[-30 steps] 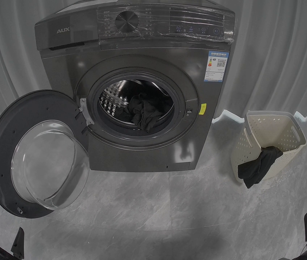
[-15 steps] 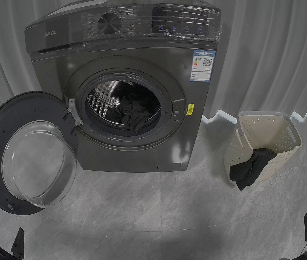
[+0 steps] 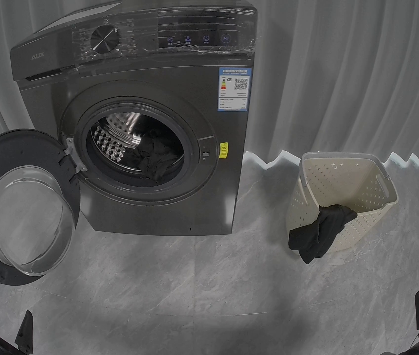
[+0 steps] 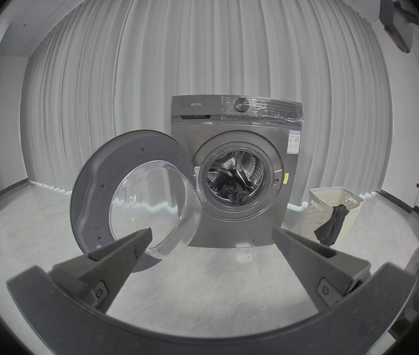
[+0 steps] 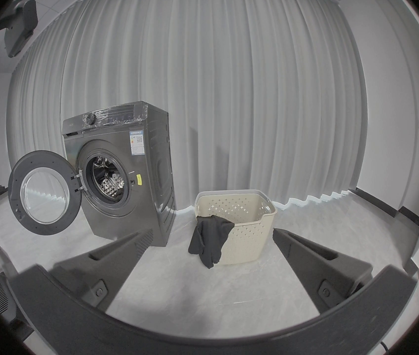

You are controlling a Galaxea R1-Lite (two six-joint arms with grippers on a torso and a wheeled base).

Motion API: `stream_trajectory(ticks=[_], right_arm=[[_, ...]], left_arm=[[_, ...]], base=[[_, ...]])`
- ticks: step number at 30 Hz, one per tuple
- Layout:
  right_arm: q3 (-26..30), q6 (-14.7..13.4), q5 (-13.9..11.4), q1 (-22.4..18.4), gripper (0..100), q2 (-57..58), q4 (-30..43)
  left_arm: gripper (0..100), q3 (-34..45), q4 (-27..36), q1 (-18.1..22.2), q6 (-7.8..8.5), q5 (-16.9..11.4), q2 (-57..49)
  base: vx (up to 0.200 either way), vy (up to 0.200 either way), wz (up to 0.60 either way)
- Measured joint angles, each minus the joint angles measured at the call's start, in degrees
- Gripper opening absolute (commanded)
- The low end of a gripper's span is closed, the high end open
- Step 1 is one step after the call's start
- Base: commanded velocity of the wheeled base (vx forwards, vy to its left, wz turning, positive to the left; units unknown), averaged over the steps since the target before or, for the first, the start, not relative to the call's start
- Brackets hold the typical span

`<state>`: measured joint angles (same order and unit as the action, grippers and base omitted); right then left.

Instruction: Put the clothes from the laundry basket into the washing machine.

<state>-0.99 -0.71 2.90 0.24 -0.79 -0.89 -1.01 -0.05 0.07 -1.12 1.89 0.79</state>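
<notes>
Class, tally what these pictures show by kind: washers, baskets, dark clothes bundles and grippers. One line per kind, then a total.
Washer: 1
Basket: 1
Clothes bundles: 2 (drum bundle, basket bundle)
Grippers: 2 (left gripper, right gripper)
Total: 6

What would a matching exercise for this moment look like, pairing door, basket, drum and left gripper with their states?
Things:
1. door
2. basket
3. drum
4. left gripper

States:
a. dark clothes lie inside
b. swung wide open
c. a dark garment hangs over its rim
d. open, holding nothing

Pairs: 1-b, 2-c, 3-a, 4-d
</notes>
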Motion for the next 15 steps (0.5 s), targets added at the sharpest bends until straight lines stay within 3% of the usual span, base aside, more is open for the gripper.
stream_trajectory(ticks=[15], right_arm=[[0.0, 0.0, 0.0, 0.0, 100, 0.0, 0.0]], left_arm=[[100, 0.0, 0.0, 0.0, 0.04, 0.0, 0.0]], base=[[0.0, -0.2, 0.0]])
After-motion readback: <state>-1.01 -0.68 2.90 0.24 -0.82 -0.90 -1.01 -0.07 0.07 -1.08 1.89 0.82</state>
